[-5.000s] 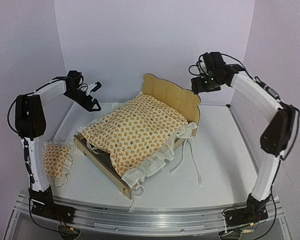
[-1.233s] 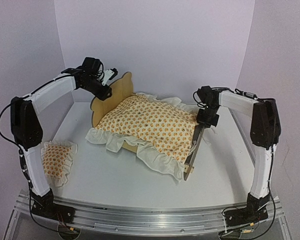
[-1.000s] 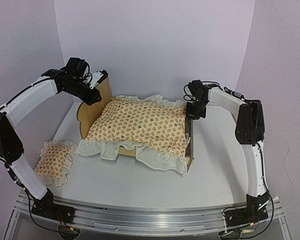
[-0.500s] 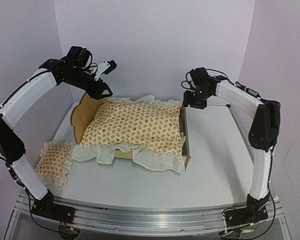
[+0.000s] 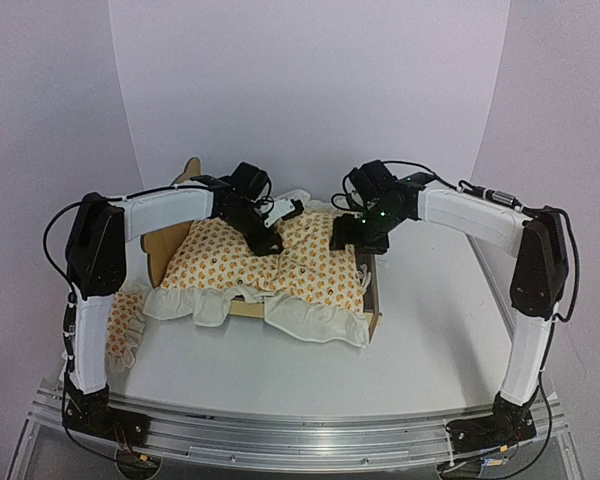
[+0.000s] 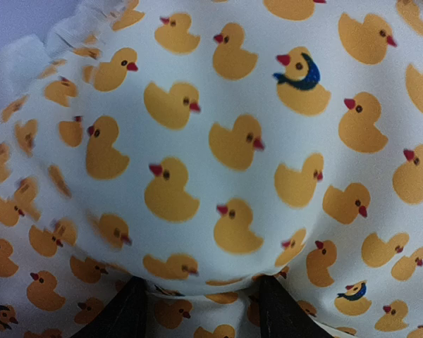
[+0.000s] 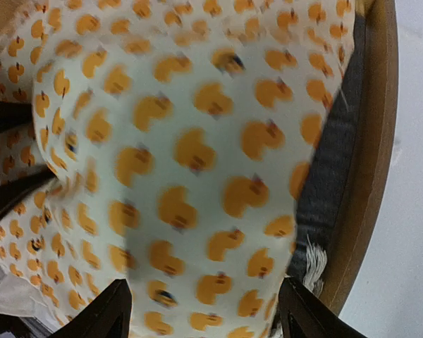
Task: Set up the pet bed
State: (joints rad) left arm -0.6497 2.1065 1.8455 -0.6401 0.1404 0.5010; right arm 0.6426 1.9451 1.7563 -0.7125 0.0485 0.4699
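Observation:
The pet bed (image 5: 374,292) stands mid-table, its scalloped headboard (image 5: 163,240) to the left and its foot rail to the right. The cream duck-patterned cushion (image 5: 310,270) covers it, ruffles hanging over the front. My left gripper (image 5: 273,236) is open, fingers (image 6: 129,311) spread and pressed into the cushion (image 6: 218,141). My right gripper (image 5: 348,238) is open too, low over the cushion (image 7: 190,162) near the foot end, with fingers (image 7: 107,315) wide apart. The wooden rail (image 7: 372,176) and dark grey base (image 7: 329,183) show beside it.
The small matching pillow (image 5: 123,322) lies at the left, partly behind my left arm. White walls close in the back and sides. Bare table (image 5: 430,330) lies to the right and front of the bed.
Both grippers have come in from the bed's ends and down, the left onto the middle of the cushion, the right over its foot end. The bed, turned earlier so the headboard faces left, has stayed put over the last half second.

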